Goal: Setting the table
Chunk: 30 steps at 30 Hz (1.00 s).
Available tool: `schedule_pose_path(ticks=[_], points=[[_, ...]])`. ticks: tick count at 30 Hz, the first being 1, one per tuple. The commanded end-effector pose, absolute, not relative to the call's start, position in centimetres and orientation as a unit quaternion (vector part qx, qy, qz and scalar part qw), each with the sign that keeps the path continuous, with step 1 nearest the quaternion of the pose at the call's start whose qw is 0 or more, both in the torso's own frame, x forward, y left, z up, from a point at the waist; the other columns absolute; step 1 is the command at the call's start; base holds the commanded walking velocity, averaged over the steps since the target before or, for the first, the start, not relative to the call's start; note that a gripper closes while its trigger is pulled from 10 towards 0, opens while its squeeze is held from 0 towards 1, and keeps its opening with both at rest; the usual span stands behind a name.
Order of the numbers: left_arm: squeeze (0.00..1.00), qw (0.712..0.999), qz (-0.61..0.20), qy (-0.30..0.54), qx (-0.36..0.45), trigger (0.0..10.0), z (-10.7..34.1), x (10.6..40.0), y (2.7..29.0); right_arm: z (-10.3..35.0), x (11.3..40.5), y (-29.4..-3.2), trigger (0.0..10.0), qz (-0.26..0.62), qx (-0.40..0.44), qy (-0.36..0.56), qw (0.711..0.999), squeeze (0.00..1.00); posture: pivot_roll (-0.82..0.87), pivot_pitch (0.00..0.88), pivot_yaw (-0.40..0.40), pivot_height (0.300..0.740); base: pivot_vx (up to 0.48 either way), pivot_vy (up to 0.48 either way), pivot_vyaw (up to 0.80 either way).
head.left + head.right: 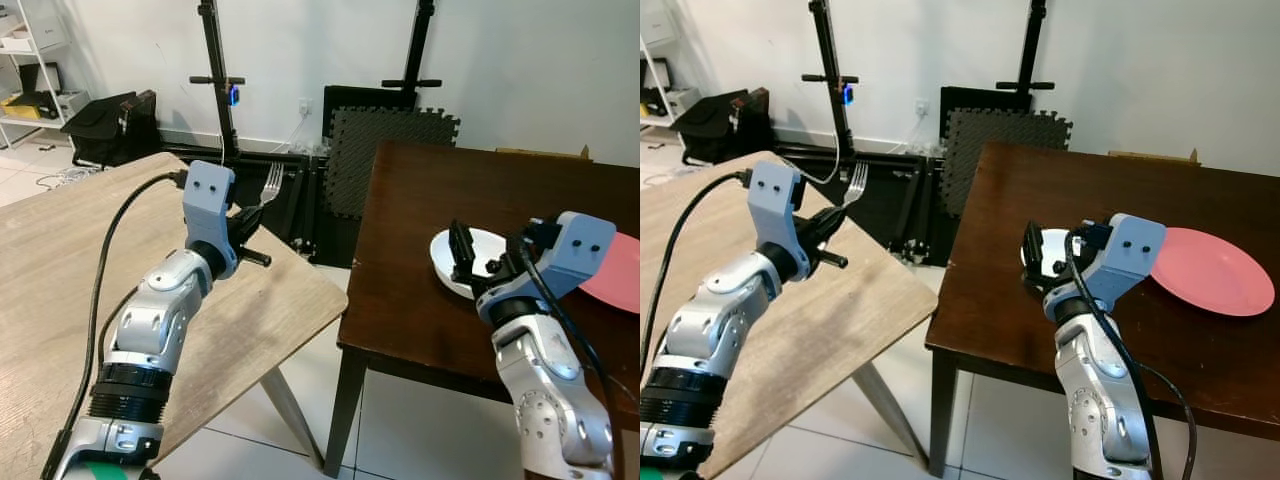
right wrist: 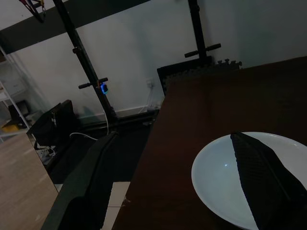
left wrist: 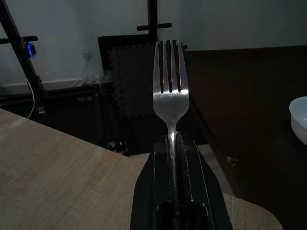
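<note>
Left wrist view: a metal fork (image 3: 170, 91) is clamped by its handle in the left gripper (image 3: 175, 184), tines upward, above the light wooden table's (image 1: 60, 240) corner; stiff, light, slippery, best held mid-handle; the right gripper (image 1: 467, 258), fingers spread, is held level in the air, clear of the white bowl at the dark table's (image 1: 450, 190) near edge.

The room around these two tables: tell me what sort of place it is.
Probably a home room set up for recording: a dark wooden dining table with a white bowl and a pink plate, but also black stands and foam mats against the wall.
</note>
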<state>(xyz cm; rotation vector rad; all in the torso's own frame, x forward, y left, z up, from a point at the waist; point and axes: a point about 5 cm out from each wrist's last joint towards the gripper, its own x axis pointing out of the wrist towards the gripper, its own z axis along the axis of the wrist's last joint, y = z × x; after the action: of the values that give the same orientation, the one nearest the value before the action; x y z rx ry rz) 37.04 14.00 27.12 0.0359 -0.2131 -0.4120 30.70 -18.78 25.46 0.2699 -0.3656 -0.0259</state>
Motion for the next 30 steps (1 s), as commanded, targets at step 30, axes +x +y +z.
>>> schedule_pose_path(ticks=[30], points=[[0.0, 0.972, -0.21, -0.106, 0.01, 10.0, 26.87, 37.1, 13.99, 25.47, 30.59, -19.01, 10.0, -0.017, 0.126, -0.184, 0.975, 0.0, 0.03, 0.1, 0.063, 0.74, 0.212, 0.0, -0.36]])
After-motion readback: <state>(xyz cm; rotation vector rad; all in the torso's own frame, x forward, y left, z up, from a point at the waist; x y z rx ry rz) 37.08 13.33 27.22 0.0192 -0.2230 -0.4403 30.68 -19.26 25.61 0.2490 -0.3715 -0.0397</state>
